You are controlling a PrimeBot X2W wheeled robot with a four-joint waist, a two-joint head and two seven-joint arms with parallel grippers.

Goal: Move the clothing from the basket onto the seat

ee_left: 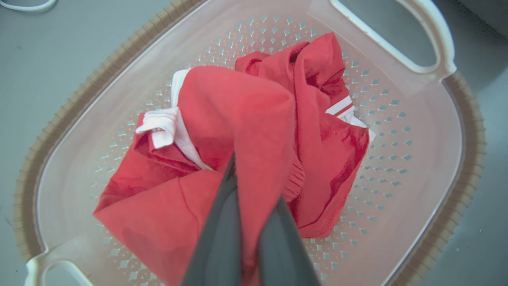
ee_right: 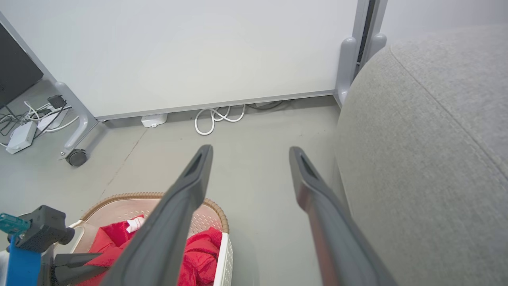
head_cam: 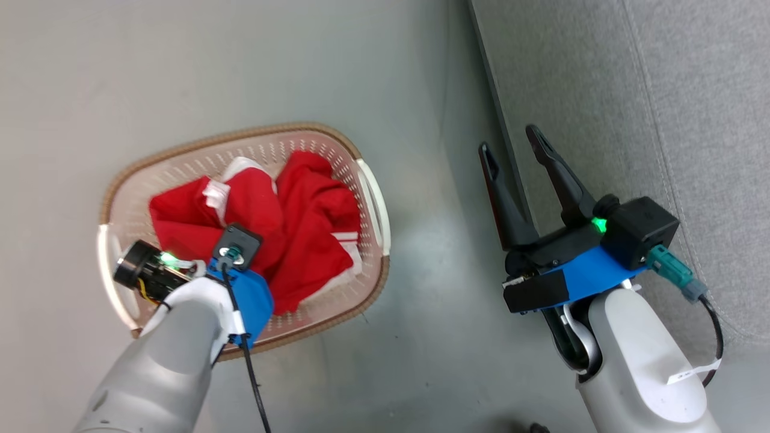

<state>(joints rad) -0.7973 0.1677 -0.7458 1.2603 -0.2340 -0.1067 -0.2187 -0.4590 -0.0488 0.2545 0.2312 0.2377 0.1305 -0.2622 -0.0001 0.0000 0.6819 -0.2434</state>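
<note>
Clothing (ee_left: 222,115), soft, light and limp, lies heaped in the basket (ee_left: 420,131), one raised fold pinched in the closed left gripper (ee_left: 254,186); that bunched ridge looks the surest hold. Well to its right, the right gripper (head_cam: 509,139) hangs open beside the seat (head_cam: 662,90).

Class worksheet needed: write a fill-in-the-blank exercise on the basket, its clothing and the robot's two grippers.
1. The clothing in the basket is coloured ____.
2. The left gripper has its jaws ____ on the clothing.
3. The right gripper has its jaws ____, holding nothing.
4. The seat lies on the robot's ____ side of the basket.
Missing words: red; shut; open; right.
</note>
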